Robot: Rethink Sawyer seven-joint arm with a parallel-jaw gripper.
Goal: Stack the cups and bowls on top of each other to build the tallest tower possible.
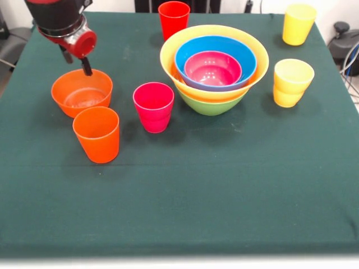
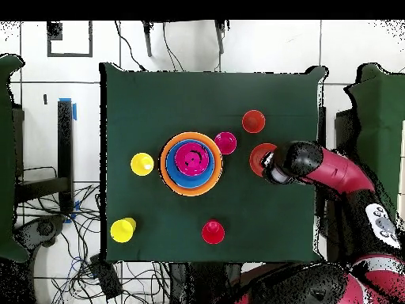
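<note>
The tower stands right of centre: a green bowl (image 1: pixel 210 105) at the base, a wide yellow bowl (image 1: pixel 168 51) in it, then a blue bowl (image 1: pixel 190 50) and a magenta bowl (image 1: pixel 213 68) nested inside; from above it is one ring pile (image 2: pixel 191 163). An orange bowl (image 1: pixel 82 92) (image 2: pixel 258 152) sits apart at the left. My gripper (image 1: pixel 77 61) (image 2: pixel 273 168) hangs open over its far rim, one finger (image 1: pixel 87 66) just at the rim, holding nothing. Loose cups stand upright: orange (image 1: pixel 96 134), magenta (image 1: pixel 153 106), red (image 1: pixel 173 19), and two yellow (image 1: pixel 298 23) (image 1: pixel 292 82).
A dark green cloth (image 1: pixel 224 196) covers the table. In the overhead view the arm (image 2: pixel 336 170) reaches in from the right edge and hides part of the orange bowl. Cables and chairs lie beyond the table edges.
</note>
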